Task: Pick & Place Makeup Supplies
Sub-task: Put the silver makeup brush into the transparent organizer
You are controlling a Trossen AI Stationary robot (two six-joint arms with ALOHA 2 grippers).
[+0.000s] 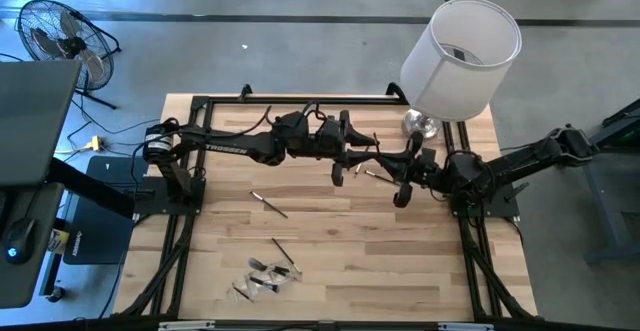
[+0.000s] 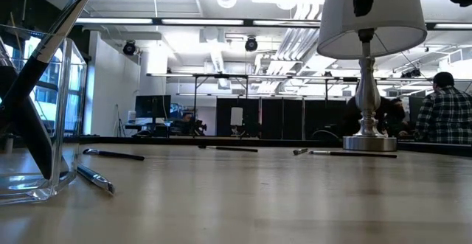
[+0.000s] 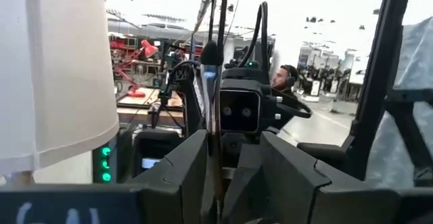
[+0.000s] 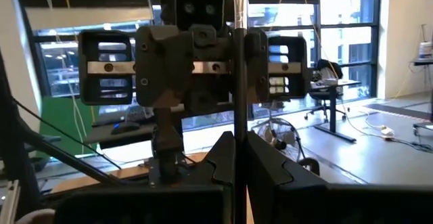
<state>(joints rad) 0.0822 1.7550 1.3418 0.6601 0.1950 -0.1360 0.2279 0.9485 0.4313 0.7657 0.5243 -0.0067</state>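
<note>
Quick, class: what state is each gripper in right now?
Left gripper: open, fingers apart.
Right gripper: closed on a thin dark makeup brush.

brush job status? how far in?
Early. Done: leaning brushes stand in the clear cup. In hand: right gripper is shut on a raised brush, with the open left gripper flanking it. Left: several loose brushes lie on the table.

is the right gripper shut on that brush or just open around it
Shut on it. In the right wrist view the right gripper has its two fingers pressed together with the thin makeup brush clamped upright between them.
</note>
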